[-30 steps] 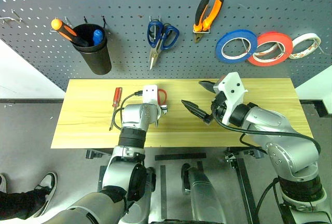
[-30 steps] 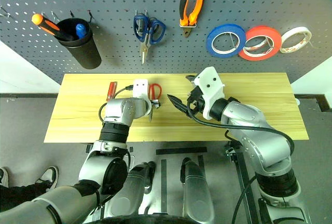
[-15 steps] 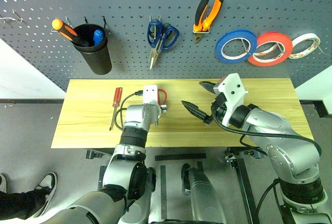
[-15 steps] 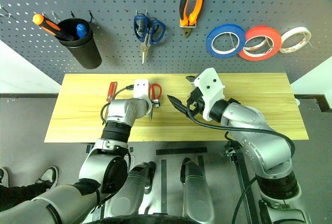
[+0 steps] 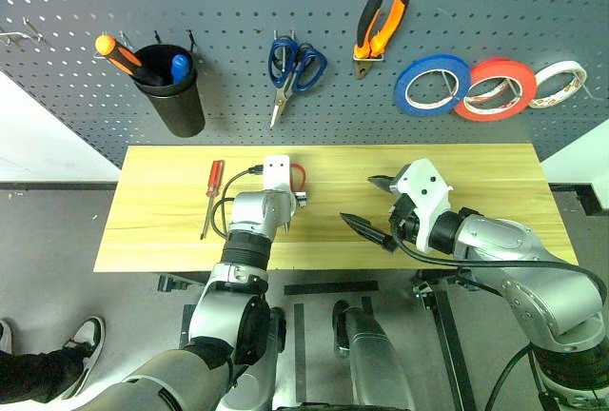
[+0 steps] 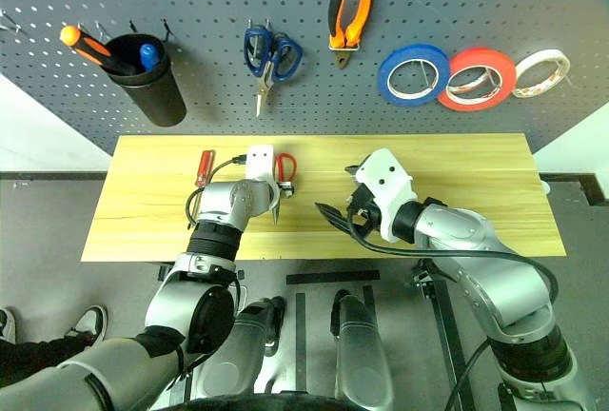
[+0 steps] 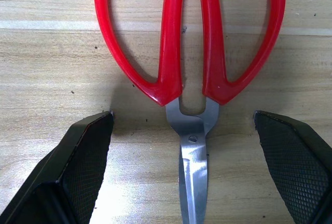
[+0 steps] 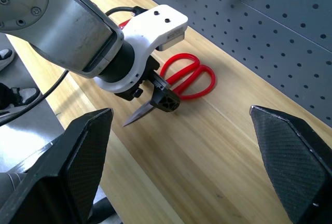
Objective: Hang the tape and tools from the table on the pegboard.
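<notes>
Pickup step: left gripper [image 7: 184, 175], jaws wide and empty, straddles red-handled scissors [image 7: 189, 53] flat on the table [image 5: 152, 230], centre-left; next, close at the pivot; right gripper [image 5: 373, 209] open, empty

Even, bright overhead light; table [image 5: 162, 221] evenly lit. Glare on scissors' blade [image 7: 192, 182] in left wrist view, soft shadow beside it. Pegboard [image 8: 290, 11] top blurred in right wrist view.

Bare light wood table [image 5: 495, 168] lay open at both ends. The red-handled scissors [image 7: 190, 53] lay flat between the left gripper's [image 7: 189, 175] spread fingers, with the red screwdriver [image 5: 213, 192] lying nearby.
</notes>
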